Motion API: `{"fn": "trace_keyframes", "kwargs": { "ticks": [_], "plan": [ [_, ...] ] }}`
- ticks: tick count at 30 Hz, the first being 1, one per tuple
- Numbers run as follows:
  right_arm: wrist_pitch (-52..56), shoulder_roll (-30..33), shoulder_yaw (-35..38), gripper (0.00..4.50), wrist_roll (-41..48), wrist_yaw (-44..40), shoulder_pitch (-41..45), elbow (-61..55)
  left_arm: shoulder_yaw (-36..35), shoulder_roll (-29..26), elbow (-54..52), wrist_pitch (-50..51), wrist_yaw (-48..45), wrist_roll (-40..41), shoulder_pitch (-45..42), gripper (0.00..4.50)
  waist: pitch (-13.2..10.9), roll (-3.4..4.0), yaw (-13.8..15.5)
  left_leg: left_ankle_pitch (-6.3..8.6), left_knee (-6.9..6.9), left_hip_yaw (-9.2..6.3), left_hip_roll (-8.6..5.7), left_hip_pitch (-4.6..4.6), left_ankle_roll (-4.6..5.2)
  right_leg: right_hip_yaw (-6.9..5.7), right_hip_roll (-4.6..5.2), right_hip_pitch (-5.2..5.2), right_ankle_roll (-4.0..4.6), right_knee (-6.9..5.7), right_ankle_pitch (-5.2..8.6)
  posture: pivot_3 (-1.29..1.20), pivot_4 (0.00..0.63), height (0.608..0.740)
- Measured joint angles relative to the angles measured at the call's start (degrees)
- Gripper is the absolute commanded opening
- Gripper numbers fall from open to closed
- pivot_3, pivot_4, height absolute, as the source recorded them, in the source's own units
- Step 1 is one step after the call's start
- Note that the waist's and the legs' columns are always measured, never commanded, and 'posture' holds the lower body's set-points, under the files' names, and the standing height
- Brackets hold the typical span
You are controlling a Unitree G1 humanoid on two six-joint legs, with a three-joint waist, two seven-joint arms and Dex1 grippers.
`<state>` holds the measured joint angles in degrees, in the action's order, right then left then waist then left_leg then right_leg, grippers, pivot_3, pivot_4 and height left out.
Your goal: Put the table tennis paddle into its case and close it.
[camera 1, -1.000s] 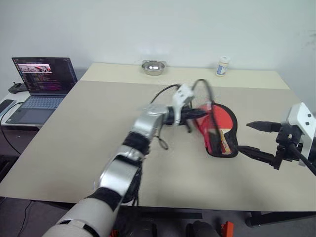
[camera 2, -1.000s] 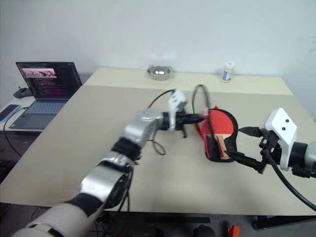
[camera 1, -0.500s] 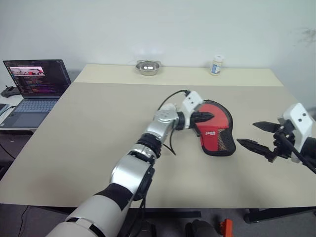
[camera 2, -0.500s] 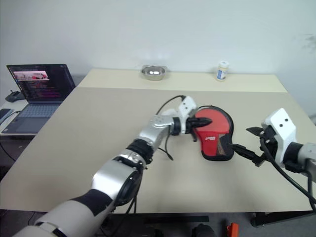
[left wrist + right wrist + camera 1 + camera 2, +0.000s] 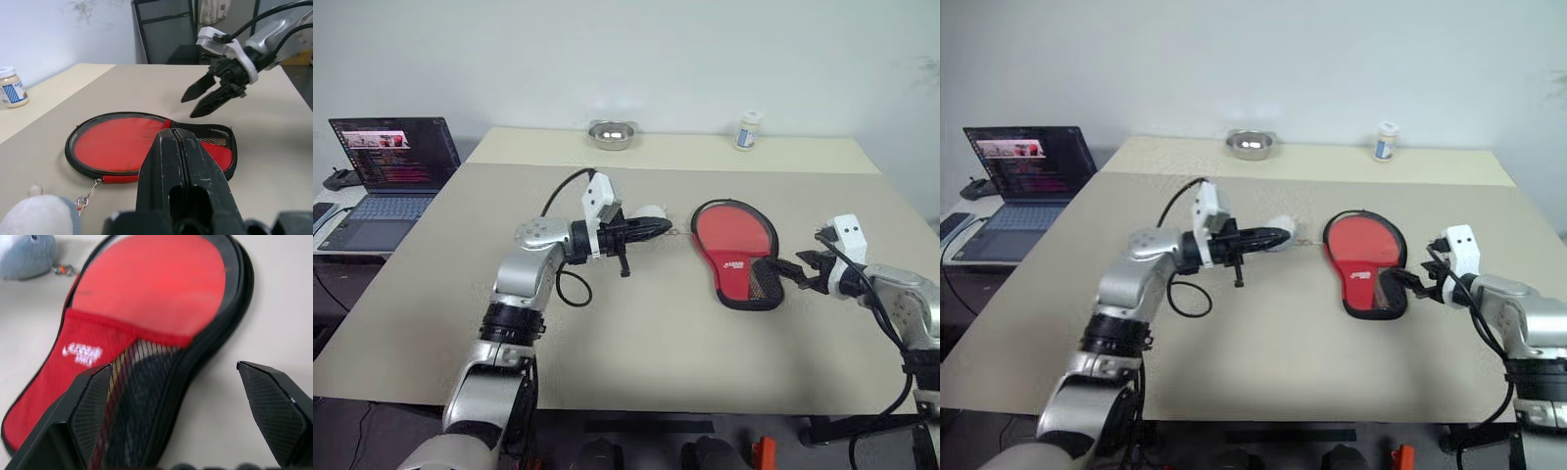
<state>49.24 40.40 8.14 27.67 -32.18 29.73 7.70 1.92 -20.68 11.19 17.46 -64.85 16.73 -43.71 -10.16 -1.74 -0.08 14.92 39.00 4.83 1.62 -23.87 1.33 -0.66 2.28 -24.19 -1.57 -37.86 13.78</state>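
Paddle point(image 5: 161, 281) handle perhaps behind mesh

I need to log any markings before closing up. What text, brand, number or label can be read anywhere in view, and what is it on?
White logo on the red side of the case: a short printed word, too blurred to read.
Blue-and-white label on the small jar at the back of the table: pattern visible, no letters legible.
Lines of text on the laptop screen: too small to read.
No other writing, numbers or signs can be made out.
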Motion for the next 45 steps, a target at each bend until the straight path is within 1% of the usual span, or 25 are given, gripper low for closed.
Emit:
{"fn": "trace_keyframes", "kwargs": {
  "ticks": [3, 10, 16, 21, 24, 30, 35, 36, 42, 45],
  "plan": [
    [-2.4, -1.4, -1.3, 4.5, -2.1, -0.6, 2.3, 5.2, 0.0, -0.6, -1.9, 2.2, 1.2, 0.4, 1.0, 0.01, 0.0, 0.0, 0.0, -0.01, 0.0, -0.02, 0.03, 0.04, 0.0, -0.02, -0.03, 0.01, 0.0, -0.05, 0.0, 0.0, 0.15, 0.74],
    [-6.4, -4.7, -4.8, 4.5, -6.7, -2.5, 6.1, 14.3, 0.0, -1.7, -2.7, 3.3, 1.6, 1.3, 0.9, 0.01, 0.0, 0.0, -0.2, -0.02, -0.01, 0.0, 0.05, 0.05, -0.02, 0.01, -0.06, -0.01, 0.01, -0.06, 0.0, 0.0, 0.15, 0.74],
    [-9.4, -6.9, -4.9, 4.5, -9.2, -2.8, 9.8, 22.2, 0.0, -3.3, -3.0, 3.3, -0.8, 2.9, 0.6, 0.01, 0.0, 0.01, -0.5, -0.04, -0.01, 0.03, 0.07, 0.1, -0.06, 0.02, -0.07, 0.0, 0.03, -0.09, -0.01, 0.0, 0.15, 0.74],
    [-9.3, -7.3, -4.9, 4.5, -10.2, -4.4, 11.6, 25.3, 0.0, -4.1, -3.5, 3.3, -1.0, 3.5, 0.6, 0.01, 0.0, 0.01, -0.9, -0.06, -0.01, 0.01, 0.08, 0.2, -0.09, 0.01, -0.07, 0.09, 0.07, -0.13, -0.03, 0.0, 0.15, 0.74],
    [-8.9, -7.6, -4.9, 3.87, -10.7, -5.1, 11.6, 25.2, 0.0, -4.5, -3.9, 3.3, -1.0, 3.5, 0.6, 0.0, 0.0, 0.0, -1.2, -0.06, -0.01, 0.01, 0.09, 0.2, -0.09, 0.02, -0.07, 0.09, 0.07, -0.13, -0.03, 0.0, 0.15, 0.74],
    [-6.6, -9.4, -4.9, 1.91, -10.0, -7.3, 10.7, 22.3, 0.1, -6.4, -4.0, 2.6, -1.8, 3.5, 1.1, 0.0, 0.0, 0.0, -1.7, -0.07, -0.03, 0.01, 0.12, 0.22, -0.1, 0.02, -0.07, 0.08, 0.07, -0.13, -0.03, 0.0, 0.15, 0.74],
    [0.1, -11.6, -4.8, 0.25, -7.2, -8.7, 7.1, 12.4, 0.1, -9.1, -3.9, 1.8, -3.5, 3.6, 2.5, 0.0, 0.0, 0.01, -1.9, -0.07, -0.07, 0.01, 0.24, 0.22, -0.11, 0.02, -0.11, 0.02, 0.08, -0.17, -0.03, 0.0, 0.15, 0.74],
    [1.3, -12.4, -4.8, 0.03, -6.8, -8.4, 6.7, 10.8, 0.1, -9.5, -4.1, 2.0, -4.1, 3.6, 2.7, 0.0, 0.0, 0.01, -1.9, -0.08, -0.07, 0.01, 0.26, 0.22, -0.12, 0.02, -0.11, 0.0, 0.09, -0.19, -0.03, 0.0, 0.15, 0.74],
    [8.0, -17.4, -4.7, 0.03, -3.9, -5.2, 4.4, 1.8, 2.6, -13.6, -5.9, 0.4, -9.2, 3.4, 6.5, 0.0, 0.0, 0.03, -2.0, -0.09, -0.1, 0.01, 0.26, 0.2, -0.16, 0.01, -0.11, -0.05, 0.12, -0.2, -0.03, 0.0, 0.15, 0.74],
    [11.8, -19.3, -4.8, 0.03, -1.8, -3.6, 2.0, -4.9, 3.2, -16.2, -6.7, -0.2, -12.0, 3.5, 7.8, 0.0, 0.0, 0.03, -1.8, -0.09, -0.1, 0.0, 0.24, 0.11, -0.16, 0.0, -0.11, -0.11, 0.12, -0.18, -0.03, 0.0, 0.15, 0.74]
  ]
}}
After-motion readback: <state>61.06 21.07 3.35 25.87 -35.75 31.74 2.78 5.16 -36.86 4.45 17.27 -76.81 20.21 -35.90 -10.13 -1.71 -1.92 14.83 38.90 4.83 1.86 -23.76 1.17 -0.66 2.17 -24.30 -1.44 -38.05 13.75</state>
